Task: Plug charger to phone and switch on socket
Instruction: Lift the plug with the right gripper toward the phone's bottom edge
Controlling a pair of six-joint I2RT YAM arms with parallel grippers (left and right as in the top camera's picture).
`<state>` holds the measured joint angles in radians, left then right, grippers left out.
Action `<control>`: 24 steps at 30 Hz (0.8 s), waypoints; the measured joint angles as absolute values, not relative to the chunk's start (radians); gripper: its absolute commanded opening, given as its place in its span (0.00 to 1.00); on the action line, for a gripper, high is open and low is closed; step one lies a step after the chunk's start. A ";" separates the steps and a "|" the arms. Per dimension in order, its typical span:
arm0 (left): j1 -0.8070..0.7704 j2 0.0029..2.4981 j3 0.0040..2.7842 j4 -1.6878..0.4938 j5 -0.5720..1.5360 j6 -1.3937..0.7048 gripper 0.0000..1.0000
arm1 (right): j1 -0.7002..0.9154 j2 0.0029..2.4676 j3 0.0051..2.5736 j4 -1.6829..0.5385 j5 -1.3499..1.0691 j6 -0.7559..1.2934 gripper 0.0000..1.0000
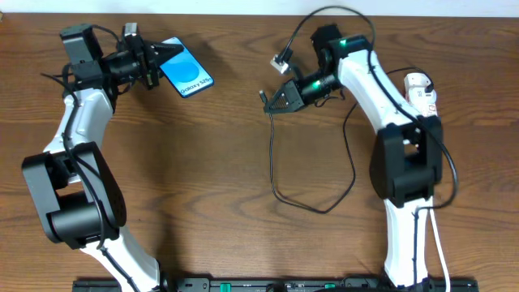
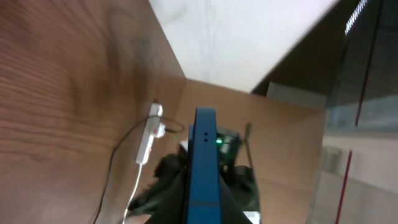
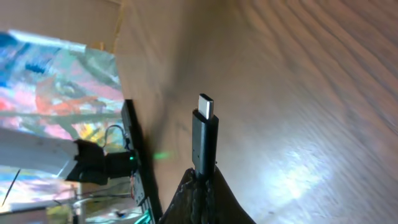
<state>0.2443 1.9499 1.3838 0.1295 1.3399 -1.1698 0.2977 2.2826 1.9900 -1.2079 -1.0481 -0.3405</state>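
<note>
Both are clamping shut: left fingers (image 1: 152, 58) holding the phone (image 1: 188, 71) edge-outward, right fingers (image 1: 282, 95) presenting the charger (image 3: 204, 140) plug for mating.

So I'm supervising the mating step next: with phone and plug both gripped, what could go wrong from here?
1. The small black cable plug in the right end effector must enter the thin edge of the slim blue-screened phone, gripped by the left end effector; a slight tilt could jam it.
2. The thin black cable lies in a loose loop and may snag or drag.
</note>
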 measured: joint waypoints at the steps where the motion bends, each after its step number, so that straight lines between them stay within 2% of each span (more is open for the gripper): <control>1: 0.243 1.950 1.384 0.145 1.350 -1.170 0.07 | 0.303 2.265 1.990 -1.209 -1.055 -0.349 0.01; 6: 0.243 1.950 1.383 0.214 1.399 -1.170 0.07 | 0.347 2.224 1.991 -1.213 -1.115 -0.367 0.01; 16: 0.243 1.950 1.383 0.220 1.484 -1.107 0.07 | 0.480 2.224 1.990 -1.217 -1.160 -0.358 0.01; 24: 0.243 1.950 1.383 0.220 1.517 -1.048 0.07 | 0.490 2.224 1.990 -1.216 -1.236 -0.350 0.01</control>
